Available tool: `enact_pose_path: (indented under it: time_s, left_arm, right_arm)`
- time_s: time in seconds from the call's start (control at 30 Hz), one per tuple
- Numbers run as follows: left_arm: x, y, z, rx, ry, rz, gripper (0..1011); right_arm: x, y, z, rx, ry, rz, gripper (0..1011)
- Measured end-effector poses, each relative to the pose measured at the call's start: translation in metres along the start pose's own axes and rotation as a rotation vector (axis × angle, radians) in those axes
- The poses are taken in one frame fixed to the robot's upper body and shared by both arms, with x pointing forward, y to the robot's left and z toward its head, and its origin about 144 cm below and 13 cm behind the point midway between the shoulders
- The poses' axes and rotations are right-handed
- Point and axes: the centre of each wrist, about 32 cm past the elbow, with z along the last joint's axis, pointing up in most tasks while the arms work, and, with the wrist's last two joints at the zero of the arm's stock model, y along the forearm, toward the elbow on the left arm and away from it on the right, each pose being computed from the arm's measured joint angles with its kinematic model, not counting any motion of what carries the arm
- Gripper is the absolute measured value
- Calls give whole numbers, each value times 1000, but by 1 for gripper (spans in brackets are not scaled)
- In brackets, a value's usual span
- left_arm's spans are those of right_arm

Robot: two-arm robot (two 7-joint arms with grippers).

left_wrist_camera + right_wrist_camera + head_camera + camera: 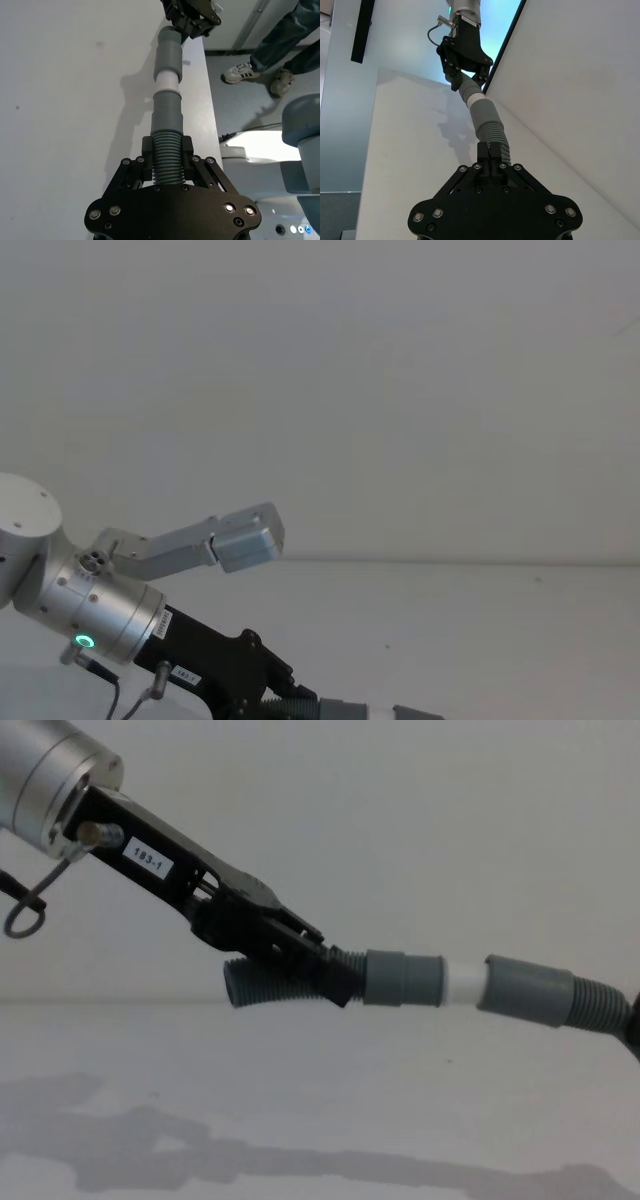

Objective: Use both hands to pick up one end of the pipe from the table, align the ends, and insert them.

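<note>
In the head view, the left claw (285, 695) sat at the lower left, its pipe (345, 708) cut off by the bottom edge.

In the left wrist view it pinched the ribbed section (167, 157); the white stub (166, 84) bridged both cuffs.

In the right wrist view, the right claw (491, 154) pinched the other pipe (487, 122).

The chest view showed the joined pieces held well above the open tabletop (320, 1100), with the right claw cropped at the right edge.

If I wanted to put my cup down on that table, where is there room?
The white table below the raised pipe looks bare, carrying just shadows. The crowded part is in the air, where the left gripper and right gripper hold the two pieces end to end.
</note>
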Motion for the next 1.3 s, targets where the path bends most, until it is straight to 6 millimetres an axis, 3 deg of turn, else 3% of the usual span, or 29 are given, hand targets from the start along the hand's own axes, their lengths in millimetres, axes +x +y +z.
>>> enact_pose_path:
  time_s: [1.3]
  left_arm:
    - [17, 2, 17, 70, -26, -15, 294]
  right_arm:
    - [6, -3, 2, 43, -79, 65, 14]
